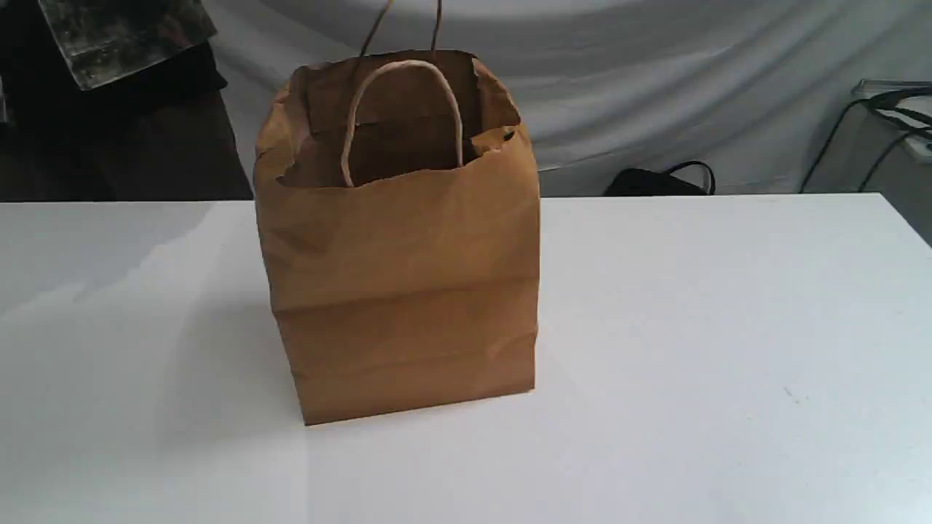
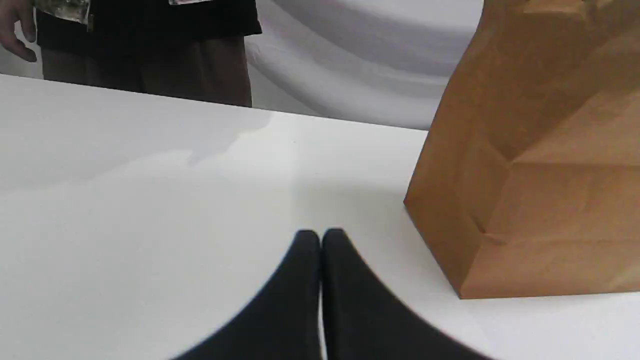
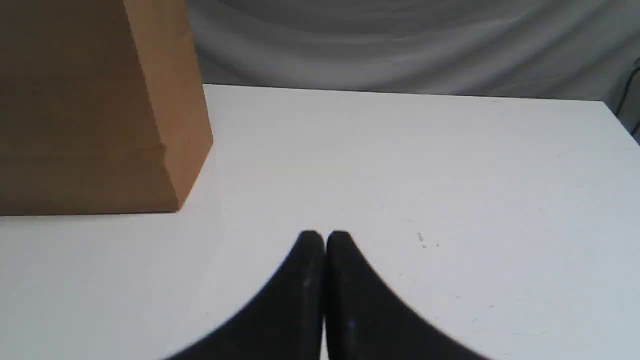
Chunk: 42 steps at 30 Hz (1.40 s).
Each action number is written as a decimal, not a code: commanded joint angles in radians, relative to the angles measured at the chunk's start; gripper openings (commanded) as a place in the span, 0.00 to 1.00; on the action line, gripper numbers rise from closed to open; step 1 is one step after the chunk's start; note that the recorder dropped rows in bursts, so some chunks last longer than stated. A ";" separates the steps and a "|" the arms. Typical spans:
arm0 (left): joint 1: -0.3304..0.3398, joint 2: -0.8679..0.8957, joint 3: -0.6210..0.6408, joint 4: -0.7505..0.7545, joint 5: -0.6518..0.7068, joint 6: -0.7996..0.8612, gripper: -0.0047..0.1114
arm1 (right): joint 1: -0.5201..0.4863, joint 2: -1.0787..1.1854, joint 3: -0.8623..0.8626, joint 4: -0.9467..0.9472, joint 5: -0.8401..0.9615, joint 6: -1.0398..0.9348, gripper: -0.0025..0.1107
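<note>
- Left gripper point(image 2: 320, 234) is seen with fingers pressed together and nothing held; any contact with thin paper is best kept gentle, as crumpling is judged likely.
- Brown paper bag point(image 1: 400, 291) is stood upright, open-topped, on the white table point(image 1: 728, 327), near that gripper yet untouched.
- Right gripper point(image 3: 325, 235) is likewise closed and empty, near the bag's other side.

1 brown paper bag point(image 1: 400, 291); 2 handles on it: 1 near handle point(image 1: 404, 64), 1 far handle point(image 1: 438, 22). 1 white table point(image 1: 728, 327). 2 grippers: 1 left gripper point(image 2: 320, 235), 1 right gripper point(image 3: 325, 236), 2 black fingers on each, 4 fingers total. 1 person point(image 2: 145, 50) behind the table, 1 hand point(image 2: 15, 30) in view. 1 black bag point(image 1: 659, 182) at the back. 1 grey cloth backdrop point(image 1: 655, 73). Dark cables point(image 1: 892, 98) far right, at least 2
</note>
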 commanded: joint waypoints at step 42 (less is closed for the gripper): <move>-0.005 -0.004 0.005 -0.007 -0.002 0.002 0.04 | 0.002 -0.005 0.003 -0.078 0.029 -0.009 0.02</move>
